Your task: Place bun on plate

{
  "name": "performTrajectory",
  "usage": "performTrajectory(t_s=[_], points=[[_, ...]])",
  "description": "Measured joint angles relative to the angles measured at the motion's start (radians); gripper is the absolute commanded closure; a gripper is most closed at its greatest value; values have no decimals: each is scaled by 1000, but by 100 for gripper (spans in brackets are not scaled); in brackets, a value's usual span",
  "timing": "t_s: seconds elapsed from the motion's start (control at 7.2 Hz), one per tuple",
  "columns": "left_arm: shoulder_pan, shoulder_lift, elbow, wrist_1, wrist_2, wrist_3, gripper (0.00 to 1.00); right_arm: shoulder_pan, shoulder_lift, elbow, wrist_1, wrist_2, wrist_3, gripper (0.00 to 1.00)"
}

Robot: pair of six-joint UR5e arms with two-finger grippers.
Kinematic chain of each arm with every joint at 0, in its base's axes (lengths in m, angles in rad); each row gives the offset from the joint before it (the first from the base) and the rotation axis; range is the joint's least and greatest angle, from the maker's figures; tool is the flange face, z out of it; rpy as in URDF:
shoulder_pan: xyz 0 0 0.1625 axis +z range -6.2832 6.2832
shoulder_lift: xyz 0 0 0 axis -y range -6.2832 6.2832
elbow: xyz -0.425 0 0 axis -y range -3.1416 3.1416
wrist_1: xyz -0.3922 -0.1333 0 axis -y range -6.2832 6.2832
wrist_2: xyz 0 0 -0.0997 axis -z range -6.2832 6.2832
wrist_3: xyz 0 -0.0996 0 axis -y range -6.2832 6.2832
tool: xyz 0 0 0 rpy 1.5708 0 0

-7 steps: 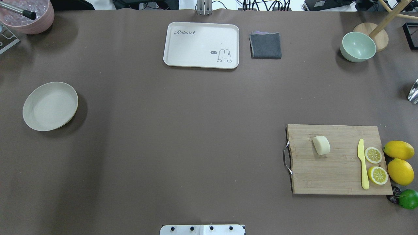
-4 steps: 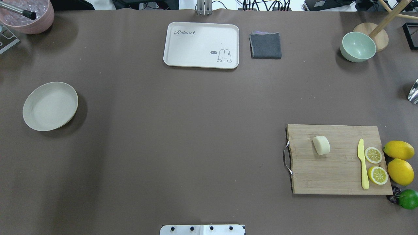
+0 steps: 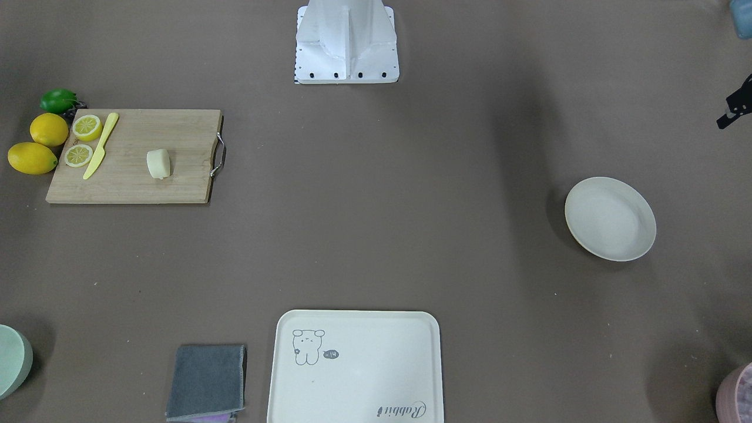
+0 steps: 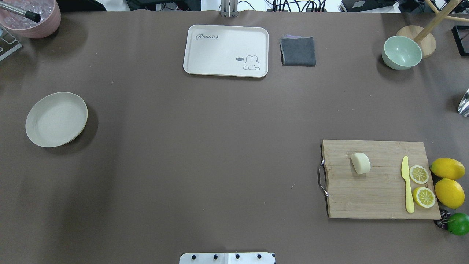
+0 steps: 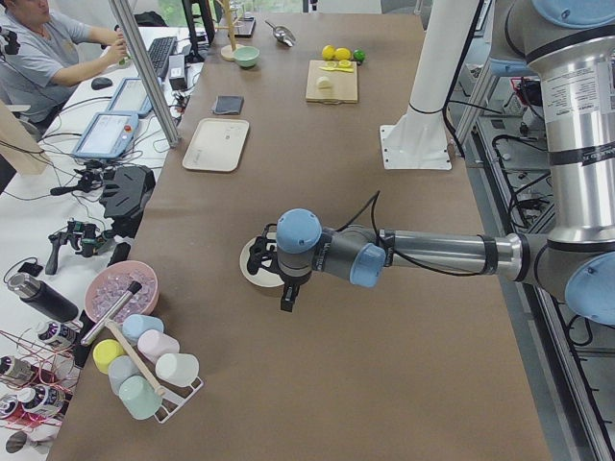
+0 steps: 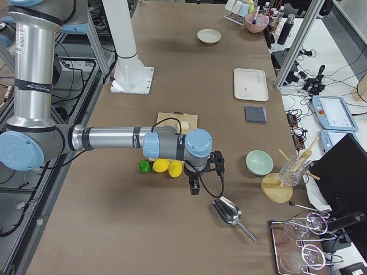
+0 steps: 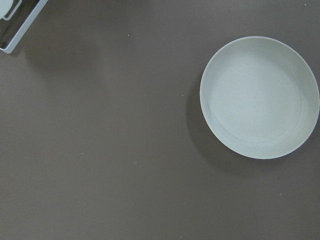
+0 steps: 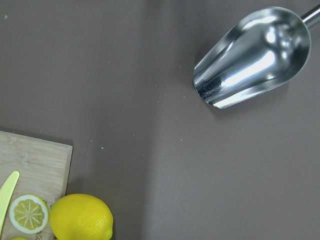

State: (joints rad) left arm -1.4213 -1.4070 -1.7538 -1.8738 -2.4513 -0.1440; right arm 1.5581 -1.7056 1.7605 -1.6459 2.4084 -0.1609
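Note:
The bun (image 4: 361,163) is a small pale cream lump lying on a wooden cutting board (image 4: 377,194) at the table's right. It also shows in the front-facing view (image 3: 158,163). The plate (image 4: 56,119) is round, off-white and holds nothing, far off at the table's left; the left wrist view has the plate (image 7: 260,97) below it to the right. My left gripper (image 5: 285,293) hangs beside the plate; whether it is open or shut I cannot tell. My right gripper (image 6: 195,184) hangs past the board's lemon end, and I cannot tell its state either.
On the board lie a yellow knife (image 4: 406,185) and two lemon halves (image 4: 418,174); whole lemons (image 4: 447,168) and a lime (image 4: 458,223) sit beside it. A metal scoop (image 8: 250,57) lies further right. At the far edge stand a cream tray (image 4: 226,50), grey cloth (image 4: 298,51) and green bowl (image 4: 401,52).

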Motion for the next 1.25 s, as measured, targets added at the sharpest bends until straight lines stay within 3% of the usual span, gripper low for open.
performTrajectory(t_s=[0.56,0.83,1.25], points=[[180,-222,294,-252,73,-308,3,-19,-2,1,1,10,1,0],[225,-282,370,-272,90,-357,12,-32,-2,0,1,8,0,0],[272,-297,404,-277,120,-369,31,-45,-2,-1,2,6,0,0]])
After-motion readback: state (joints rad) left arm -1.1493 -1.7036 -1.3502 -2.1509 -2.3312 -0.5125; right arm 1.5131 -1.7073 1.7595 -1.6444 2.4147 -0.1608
